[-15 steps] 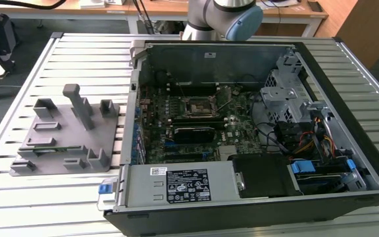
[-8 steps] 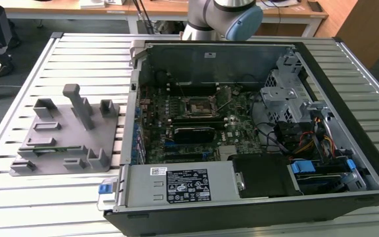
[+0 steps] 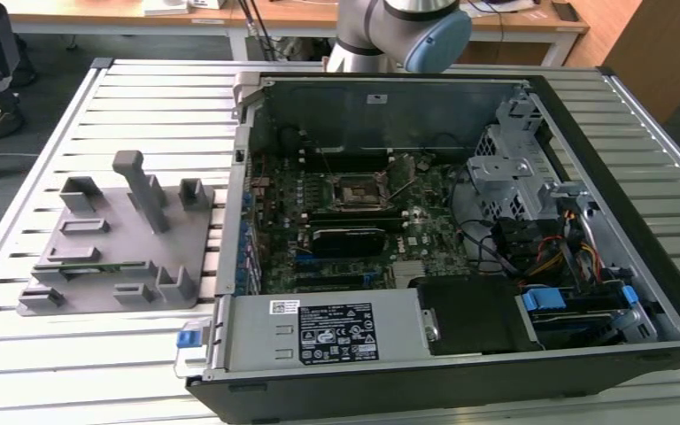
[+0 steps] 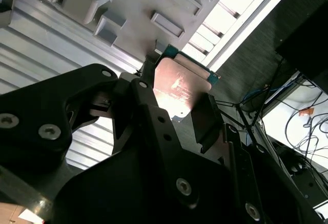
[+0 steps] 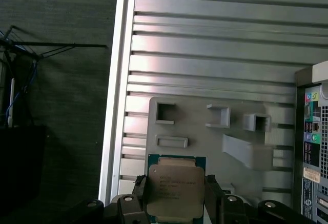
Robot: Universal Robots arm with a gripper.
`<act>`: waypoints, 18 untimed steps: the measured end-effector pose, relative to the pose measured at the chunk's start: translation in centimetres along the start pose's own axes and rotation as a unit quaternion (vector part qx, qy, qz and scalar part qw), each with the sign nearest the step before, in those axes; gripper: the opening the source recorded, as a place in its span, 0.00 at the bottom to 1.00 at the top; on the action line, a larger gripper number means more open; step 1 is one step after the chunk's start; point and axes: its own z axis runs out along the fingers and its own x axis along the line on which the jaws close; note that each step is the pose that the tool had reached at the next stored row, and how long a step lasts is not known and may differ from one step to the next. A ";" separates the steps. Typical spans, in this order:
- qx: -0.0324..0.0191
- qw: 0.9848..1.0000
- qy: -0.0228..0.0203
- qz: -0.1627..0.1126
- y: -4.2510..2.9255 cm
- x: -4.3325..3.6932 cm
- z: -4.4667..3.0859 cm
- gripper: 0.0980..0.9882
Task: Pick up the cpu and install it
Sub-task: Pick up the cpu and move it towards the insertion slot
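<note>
Cpu (image 5: 176,190) clamped in the gripper (image 5: 177,206), held high up, off to the side of the grey holder plate (image 5: 205,131).
The chip is square, so it has no long axis. In the first wrist view its flat face is toward the camera and a thin green board rim shows on the side toward the plate. The lid is smooth silvery metal with faint print, and it catches a pinkish glare in the second wrist view. Black fingers press on two opposite sides. The plate is matte grey with raised rectangular pockets and blocks. It lies on a ribbed aluminium table (image 5: 215,44), just beside the open computer case (image 3: 435,221).
</note>
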 end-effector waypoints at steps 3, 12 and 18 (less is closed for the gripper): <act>0.000 1.000 0.000 0.000 -0.03 -0.37 -0.01 0.49; 0.000 1.000 0.000 0.000 0.05 -1.76 -0.02 0.49; 0.000 1.000 0.000 0.000 0.07 -2.76 -0.01 0.49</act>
